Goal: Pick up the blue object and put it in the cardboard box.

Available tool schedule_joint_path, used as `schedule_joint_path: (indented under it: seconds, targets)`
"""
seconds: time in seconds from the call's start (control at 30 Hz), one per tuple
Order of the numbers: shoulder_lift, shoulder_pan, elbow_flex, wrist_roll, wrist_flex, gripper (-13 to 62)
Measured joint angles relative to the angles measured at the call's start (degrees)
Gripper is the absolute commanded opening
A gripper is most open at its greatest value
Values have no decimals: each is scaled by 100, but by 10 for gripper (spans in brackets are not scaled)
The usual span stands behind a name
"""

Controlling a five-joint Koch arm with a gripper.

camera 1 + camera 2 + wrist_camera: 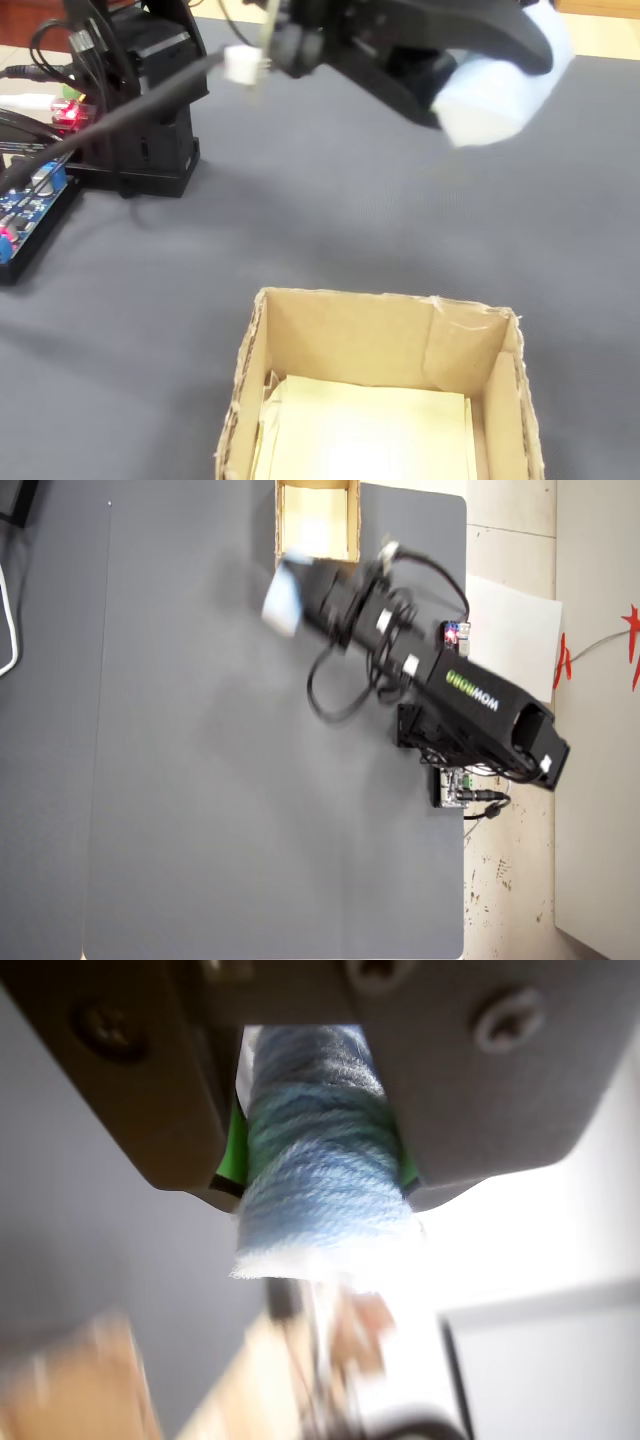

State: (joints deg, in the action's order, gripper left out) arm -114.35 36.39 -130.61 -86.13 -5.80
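A black arm (440, 685) is seen — green-white lettering (478, 692) is carried, black cables (335, 685) are looped, and grey screwed gripper plates (480, 1070) are shown.

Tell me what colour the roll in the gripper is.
Pale blue with white ends, the blue object; clearest in the wrist view.

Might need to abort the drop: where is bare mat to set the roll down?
Bare: the grey mat left of the arm in the overhead view. Crowded: by the cardboard box and the circuit boards.
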Motion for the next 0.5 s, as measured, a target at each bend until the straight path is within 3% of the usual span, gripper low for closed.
schedule_joint_path:
  seconds: [0.27,0.5]
  targets:
    - [642,993,360,246,193,121]
    - [1310,1521,1011,853,1670,121]
